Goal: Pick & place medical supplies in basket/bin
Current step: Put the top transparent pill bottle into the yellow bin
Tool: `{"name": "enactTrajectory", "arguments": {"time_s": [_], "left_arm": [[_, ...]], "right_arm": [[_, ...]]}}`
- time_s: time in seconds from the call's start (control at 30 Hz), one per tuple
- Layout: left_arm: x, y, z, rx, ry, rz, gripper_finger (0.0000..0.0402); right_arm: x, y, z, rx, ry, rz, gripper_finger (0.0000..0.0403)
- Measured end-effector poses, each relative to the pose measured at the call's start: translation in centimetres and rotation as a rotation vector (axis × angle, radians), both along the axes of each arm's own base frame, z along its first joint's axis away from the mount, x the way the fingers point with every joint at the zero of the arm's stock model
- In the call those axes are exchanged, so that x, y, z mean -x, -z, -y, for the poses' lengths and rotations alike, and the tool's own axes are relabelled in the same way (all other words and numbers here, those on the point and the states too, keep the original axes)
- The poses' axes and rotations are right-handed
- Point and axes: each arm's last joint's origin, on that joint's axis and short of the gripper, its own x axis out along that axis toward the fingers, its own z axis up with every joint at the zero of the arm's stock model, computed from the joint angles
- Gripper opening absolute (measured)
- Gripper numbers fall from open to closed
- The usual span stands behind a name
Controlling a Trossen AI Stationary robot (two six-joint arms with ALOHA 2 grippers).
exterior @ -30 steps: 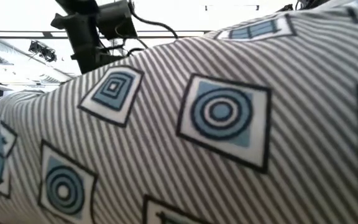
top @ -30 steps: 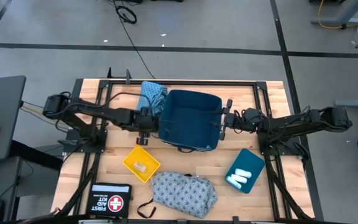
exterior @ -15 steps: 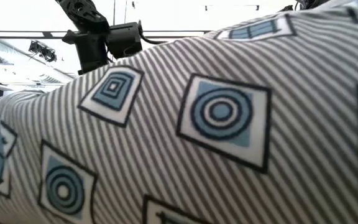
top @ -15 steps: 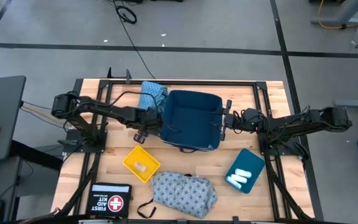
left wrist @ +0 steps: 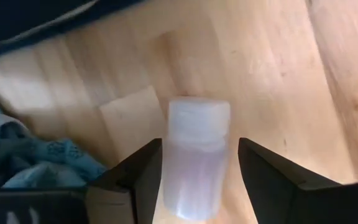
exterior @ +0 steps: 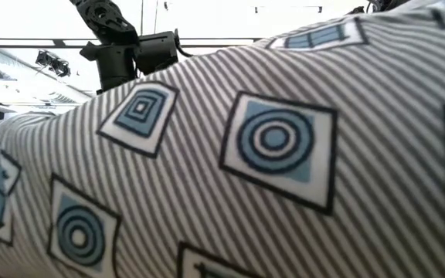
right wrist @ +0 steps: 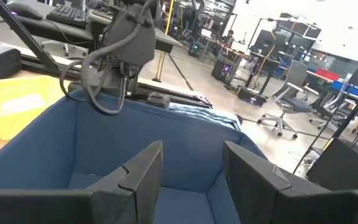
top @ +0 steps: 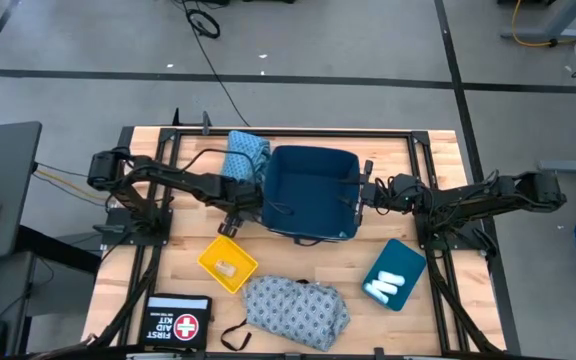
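The left gripper (left wrist: 197, 162) is closing on a white roll (left wrist: 196, 158) between its jaws beside the blue bin (top: 308, 192); a loose grip risks dropping it short on the table (top: 438, 160).

bin (top: 308, 190) interior open | rim flanked (arms both sides) | front table crowded

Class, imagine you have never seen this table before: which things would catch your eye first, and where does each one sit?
The big dark blue bin sits mid-table, with the left claw at its one side and the right claw at the other, open over its rim. Between the left claw's fingers stands a white cylinder roll, above the bare wood. Toward the near edge lie a yellow tray, a grey-blue patterned garment and a teal tray of white rolls.
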Motion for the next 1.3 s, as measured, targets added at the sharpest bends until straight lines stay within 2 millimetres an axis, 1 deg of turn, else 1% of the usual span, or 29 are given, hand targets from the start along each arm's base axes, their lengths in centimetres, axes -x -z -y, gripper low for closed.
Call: {"name": "enactTrajectory", "arguments": {"time_s": [0.13,0.27,0.43,0.5,0.6,0.7,1.0,1.17,1.3], "left_arm": [[-0.3,0.8,0.0,0.028,-0.051,-0.007,0.0191],[-0.4,1.3,0.0,0.040,-0.095,-0.021,0.0173],[-0.3,1.2,0.0,0.024,-0.154,-0.012,0.0132],[-0.2,0.9,0.0,0.022,-0.195,0.003,0.0129],[0.0,0.2,0.0,0.026,-0.258,0.047,0.0129],[0.1,-0.8,0.5,0.043,-0.283,0.100,0.0129],[0.8,-3.9,2.8,0.127,-0.281,0.236,0.0129],[1.7,-5.6,3.9,0.166,-0.290,0.306,0.0129],[2.8,-6.9,4.9,0.184,-0.310,0.416,0.0128]], "right_arm": [[0.0,0.0,0.0,0.000,0.000,0.003,0.0176],[0.0,-0.1,0.0,0.001,0.000,0.008,0.0176],[0.0,-0.1,0.0,0.001,0.000,0.008,0.0176],[0.0,-0.1,0.0,0.001,0.001,0.008,0.0176],[0.0,-0.1,0.0,0.001,0.001,0.008,0.0176],[0.0,-0.1,0.0,0.001,0.001,0.008,0.0176],[0.0,-0.1,0.0,-0.001,0.001,0.008,0.0176],[0.0,-0.1,0.0,-0.004,0.001,0.008,0.0176],[0.0,-0.1,0.0,-0.004,0.001,0.006,0.0176]]}}
